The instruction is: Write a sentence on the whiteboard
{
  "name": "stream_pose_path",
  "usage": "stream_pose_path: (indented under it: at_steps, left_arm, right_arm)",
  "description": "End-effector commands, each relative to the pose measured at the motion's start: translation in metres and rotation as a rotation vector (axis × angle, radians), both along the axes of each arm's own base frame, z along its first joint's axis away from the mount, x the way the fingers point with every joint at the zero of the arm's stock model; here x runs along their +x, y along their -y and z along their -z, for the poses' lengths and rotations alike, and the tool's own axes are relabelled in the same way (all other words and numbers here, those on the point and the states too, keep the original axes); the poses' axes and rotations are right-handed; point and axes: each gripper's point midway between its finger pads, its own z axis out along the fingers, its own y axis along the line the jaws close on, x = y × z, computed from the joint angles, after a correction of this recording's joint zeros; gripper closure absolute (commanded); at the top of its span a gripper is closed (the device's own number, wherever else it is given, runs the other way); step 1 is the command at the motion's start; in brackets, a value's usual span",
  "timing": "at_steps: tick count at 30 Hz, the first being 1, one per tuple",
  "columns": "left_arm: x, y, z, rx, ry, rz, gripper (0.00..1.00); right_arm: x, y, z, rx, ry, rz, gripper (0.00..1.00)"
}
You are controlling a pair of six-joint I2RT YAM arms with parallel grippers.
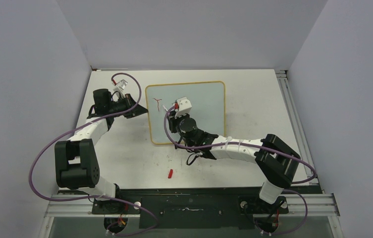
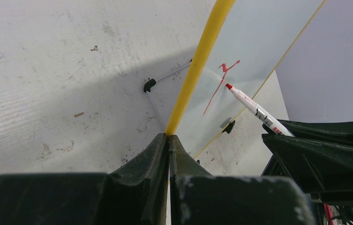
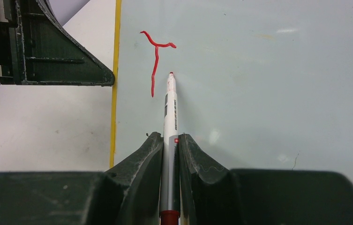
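The whiteboard (image 1: 204, 109) stands propped up on the table, pale and glossy with a thin yellow frame (image 2: 198, 65). Of the sentence, a single red T-shaped stroke (image 3: 155, 61) shows near the board's left edge (image 1: 158, 103). My left gripper (image 2: 168, 137) is shut on the whiteboard's left frame edge (image 1: 142, 110). My right gripper (image 3: 168, 138) is shut on a white marker (image 3: 169, 112) and reaches over the board from the near side (image 1: 172, 118). The marker's red tip (image 2: 228, 86) sits just right of the stroke's stem, at the surface; whether it touches I cannot tell.
A small red marker cap (image 1: 171, 173) lies on the white table near the front, between the arms. Two black clip feet (image 2: 149, 85) (image 2: 229, 126) stick out from the board's edge. Grey walls enclose the table on three sides.
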Motion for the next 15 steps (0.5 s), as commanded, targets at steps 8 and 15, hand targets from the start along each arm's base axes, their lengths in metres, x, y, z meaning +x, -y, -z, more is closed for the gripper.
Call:
stream_pose_path:
  at_steps: [8, 15]
  left_arm:
    - [-0.0023, 0.0100, -0.0198, -0.021, 0.068, 0.053, 1.00]
    - [-0.0021, 0.0103, -0.0206, -0.023, 0.071, 0.055, 1.00]
  right_arm:
    - [0.0123, -0.0008, -0.0252, 0.054, 0.047, 0.047, 0.95]
    - [0.0128, -0.0054, -0.0204, 0.039, 0.038, 0.030, 0.95]
